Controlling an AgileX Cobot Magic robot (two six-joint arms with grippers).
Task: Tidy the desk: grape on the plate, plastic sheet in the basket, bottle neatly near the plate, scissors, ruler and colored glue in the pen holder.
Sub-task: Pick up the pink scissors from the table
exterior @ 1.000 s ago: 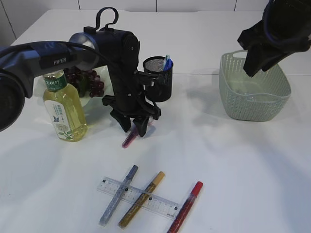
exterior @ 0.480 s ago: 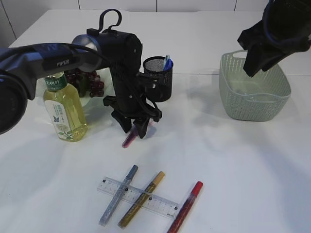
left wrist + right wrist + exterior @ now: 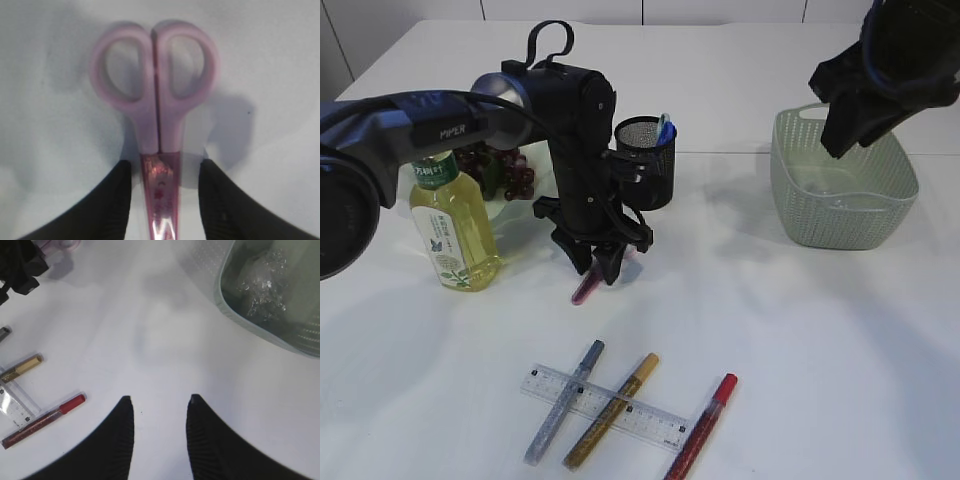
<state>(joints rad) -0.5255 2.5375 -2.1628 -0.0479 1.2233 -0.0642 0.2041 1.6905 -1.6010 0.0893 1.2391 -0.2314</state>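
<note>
Left claw (image 3: 162, 192) is straddling the pink scissors (image 3: 156, 107) on the white surface (image 3: 800, 330), fingers spread either side of the blades; right claw (image 3: 159, 427) is hanging spread, empty, beside the basket (image 3: 280, 300).

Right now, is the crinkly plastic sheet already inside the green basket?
Yes, the right wrist view shows the crumpled plastic sheet lying on the bottom of the green basket.

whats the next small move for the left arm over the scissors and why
Probably close the left gripper on the scissors. In the left wrist view its jaws stand on either side of the blades just below the pink handles, with a gap showing on each side, and the scissors lie flat on the table. Once gripped, they could go to the pen holder.
</note>
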